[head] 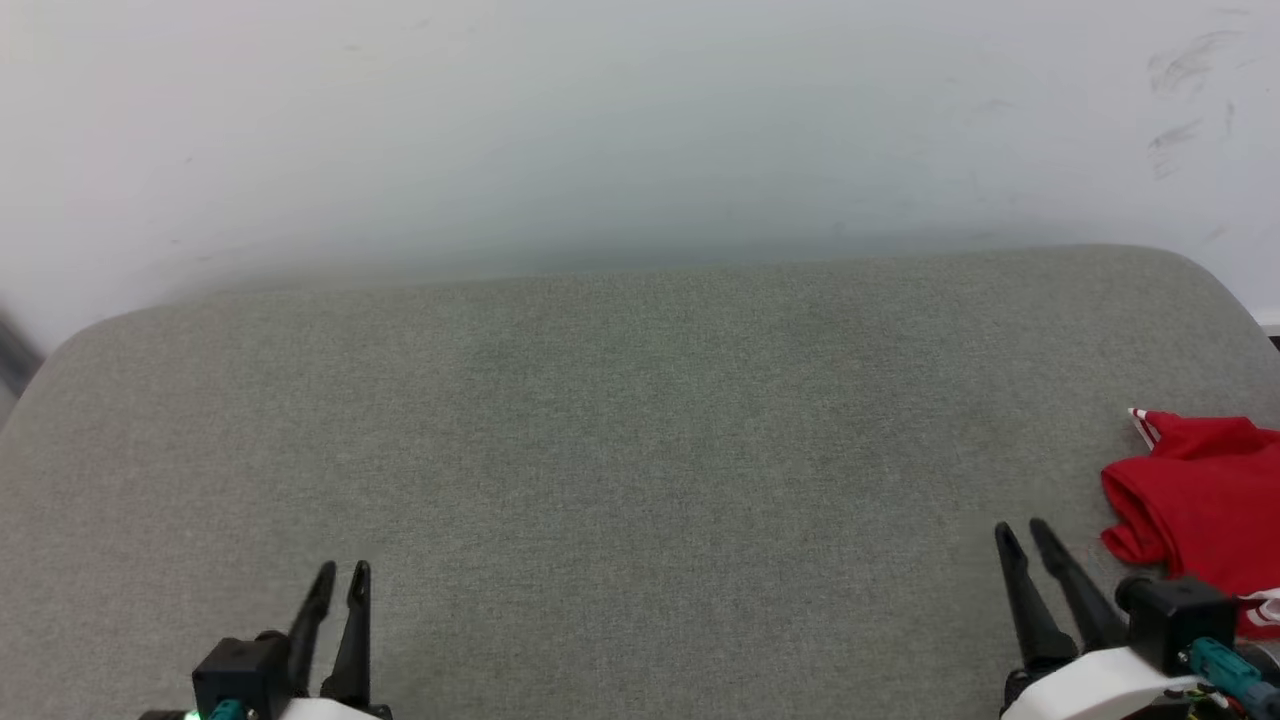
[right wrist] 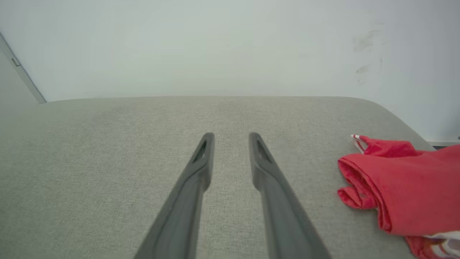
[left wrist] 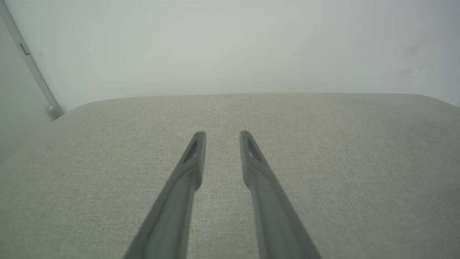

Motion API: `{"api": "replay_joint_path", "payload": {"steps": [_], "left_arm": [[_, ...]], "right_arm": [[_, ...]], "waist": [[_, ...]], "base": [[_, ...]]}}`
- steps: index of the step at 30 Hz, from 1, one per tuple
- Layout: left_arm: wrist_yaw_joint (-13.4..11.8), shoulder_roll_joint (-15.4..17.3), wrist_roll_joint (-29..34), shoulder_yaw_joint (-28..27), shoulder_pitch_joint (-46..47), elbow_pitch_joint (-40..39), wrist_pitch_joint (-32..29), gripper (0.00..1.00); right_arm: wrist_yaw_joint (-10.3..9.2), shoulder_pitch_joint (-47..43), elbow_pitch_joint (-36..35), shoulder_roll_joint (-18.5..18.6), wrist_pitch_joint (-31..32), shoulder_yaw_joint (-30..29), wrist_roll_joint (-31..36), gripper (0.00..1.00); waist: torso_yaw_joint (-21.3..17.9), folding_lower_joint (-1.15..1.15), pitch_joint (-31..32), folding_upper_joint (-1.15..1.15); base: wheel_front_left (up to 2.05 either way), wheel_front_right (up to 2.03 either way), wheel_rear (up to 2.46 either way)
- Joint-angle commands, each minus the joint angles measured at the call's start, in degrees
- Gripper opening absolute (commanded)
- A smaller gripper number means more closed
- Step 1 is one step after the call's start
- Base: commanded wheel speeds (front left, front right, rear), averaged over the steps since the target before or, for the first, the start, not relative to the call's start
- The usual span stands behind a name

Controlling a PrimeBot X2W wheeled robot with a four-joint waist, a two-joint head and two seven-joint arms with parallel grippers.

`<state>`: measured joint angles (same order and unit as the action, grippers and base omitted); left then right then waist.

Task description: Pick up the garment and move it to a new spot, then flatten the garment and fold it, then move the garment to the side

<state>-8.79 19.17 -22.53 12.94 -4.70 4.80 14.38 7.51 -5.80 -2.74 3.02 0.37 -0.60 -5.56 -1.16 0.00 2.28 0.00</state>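
Garment [head: 1200, 500]: red, bunched in a loose heap at the right edge of the grey pad [head: 640, 450], partly cut off by the frame, with striped trim at its far corner and a scrap of white at its near edge. Right gripper [head: 1020, 528]: just left of the heap, its fingers clear of the cloth and parted by a moderate gap with nothing between them. Left gripper [head: 343, 572]: well apart at the near left of the pad, fingers likewise parted and empty, bare pad showing through the gap

Grey fabric cushion [head: 640, 450] meets a scuffed white wall [head: 640, 120].
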Motion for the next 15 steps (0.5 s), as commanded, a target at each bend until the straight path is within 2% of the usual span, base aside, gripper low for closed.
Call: {"api": "replay_joint_path", "payload": {"steps": [1, 15], "left_arm": [[0.12, -0.38, -0.35, 0.06, -0.26, 0.39, -0.17, 0.00], [3.10, -3.02, -13.71, -3.24, 1.91, 2.02, -3.73, 0.00]], "right_arm": [[0.00, -0.32, 0.45, -0.01, -0.07, 0.09, -0.37, 0.00], [0.00, 2.07, 3.36, 0.76, 0.32, -0.06, -17.51, 0.00]], "waist": [[0.00, 0.00, -0.01, 0.00], [0.13, 0.00, -0.29, 0.00]], "base": [[0.00, 0.00, 0.00], [0.00, 0.00, 0.00]]}}
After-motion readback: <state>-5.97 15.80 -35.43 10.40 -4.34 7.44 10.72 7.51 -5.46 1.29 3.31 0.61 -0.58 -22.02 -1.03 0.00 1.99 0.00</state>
